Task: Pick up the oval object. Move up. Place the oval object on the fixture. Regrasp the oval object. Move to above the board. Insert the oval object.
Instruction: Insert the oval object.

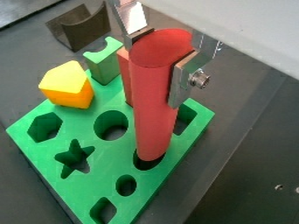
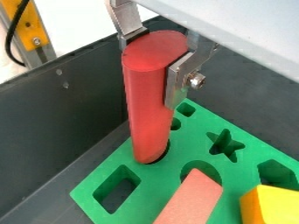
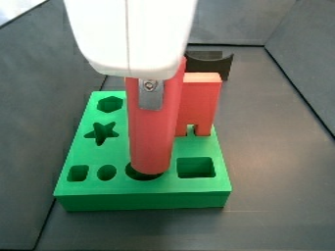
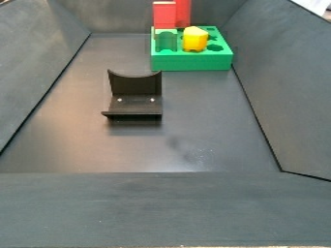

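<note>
My gripper [image 1: 156, 66] is shut on the oval object [image 1: 152, 105], a long red peg held upright by its top end. The peg's lower end is just over a hole near the edge of the green board [image 1: 47, 153]. Both wrist views show this, with the gripper [image 2: 155, 66], the peg [image 2: 146, 114] and the board [image 2: 117, 175]. In a side view the white gripper body hangs over the board [image 3: 144, 191], its fingers [image 3: 148, 93] on the peg [image 3: 148, 137]. The black fixture [image 4: 134, 95] stands apart on the floor, with nothing on it.
A wide red arch block [image 3: 199, 103] stands on the board beside the peg. A yellow rounded-triangle peg [image 1: 66, 85] sits on the board too. Dark bin walls [image 4: 52, 77] slope up around the floor. The fixture also shows behind the board [image 3: 210, 61].
</note>
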Controlling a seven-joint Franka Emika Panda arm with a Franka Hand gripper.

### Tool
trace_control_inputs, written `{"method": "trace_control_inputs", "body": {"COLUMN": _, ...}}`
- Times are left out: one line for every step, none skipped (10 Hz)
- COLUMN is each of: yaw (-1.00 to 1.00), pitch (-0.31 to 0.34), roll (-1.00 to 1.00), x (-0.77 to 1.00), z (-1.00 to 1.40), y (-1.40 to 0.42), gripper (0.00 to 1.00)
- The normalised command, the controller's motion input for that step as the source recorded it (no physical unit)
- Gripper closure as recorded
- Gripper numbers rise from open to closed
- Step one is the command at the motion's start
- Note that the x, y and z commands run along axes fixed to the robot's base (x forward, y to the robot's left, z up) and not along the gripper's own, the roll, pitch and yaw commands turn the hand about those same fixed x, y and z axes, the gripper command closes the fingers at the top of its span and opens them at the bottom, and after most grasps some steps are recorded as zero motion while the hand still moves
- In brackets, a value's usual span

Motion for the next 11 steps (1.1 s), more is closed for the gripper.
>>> {"method": "trace_control_inputs", "body": {"yaw": 0.26, "pitch": 0.000, "roll": -0.01, "x": 0.00, "z": -0.13, "y": 0.00, "gripper": 1.00}}
{"method": "trace_control_inputs", "body": {"yaw": 0.25, "pitch": -0.020, "roll": 0.00, "x": -0.04, "z": -0.21, "y": 0.00, "gripper": 1.00}}
{"method": "trace_control_inputs", "body": {"yaw": 0.19, "pitch": -0.016, "roll": 0.00, "x": -0.03, "z": -0.21, "y": 0.00, "gripper": 1.00}}
{"method": "trace_control_inputs", "body": {"yaw": 0.13, "pitch": -0.013, "roll": 0.00, "x": -0.01, "z": -0.15, "y": -0.01, "gripper": 1.00}}
{"method": "trace_control_inputs", "body": {"yaw": 0.10, "pitch": -0.020, "roll": -0.01, "x": 0.00, "z": -0.13, "y": -0.03, "gripper": 1.00}}
{"method": "trace_control_inputs", "body": {"yaw": 0.09, "pitch": -0.020, "roll": 0.00, "x": -0.03, "z": -0.17, "y": -0.02, "gripper": 1.00}}
{"method": "trace_control_inputs", "body": {"yaw": 0.00, "pitch": -0.024, "roll": 0.00, "x": -0.09, "z": -0.17, "y": 0.00, "gripper": 1.00}}
{"method": "trace_control_inputs", "body": {"yaw": 0.00, "pitch": -0.039, "roll": 0.00, "x": -0.17, "z": -0.16, "y": 0.00, "gripper": 1.00}}
{"method": "trace_control_inputs", "body": {"yaw": 0.00, "pitch": -0.039, "roll": -0.01, "x": -0.19, "z": -0.11, "y": 0.00, "gripper": 1.00}}
{"method": "trace_control_inputs", "body": {"yaw": -0.04, "pitch": -0.044, "roll": -0.02, "x": -0.21, "z": -0.09, "y": 0.00, "gripper": 1.00}}
{"method": "trace_control_inputs", "body": {"yaw": -0.05, "pitch": -0.047, "roll": -0.02, "x": -0.20, "z": -0.11, "y": 0.00, "gripper": 1.00}}
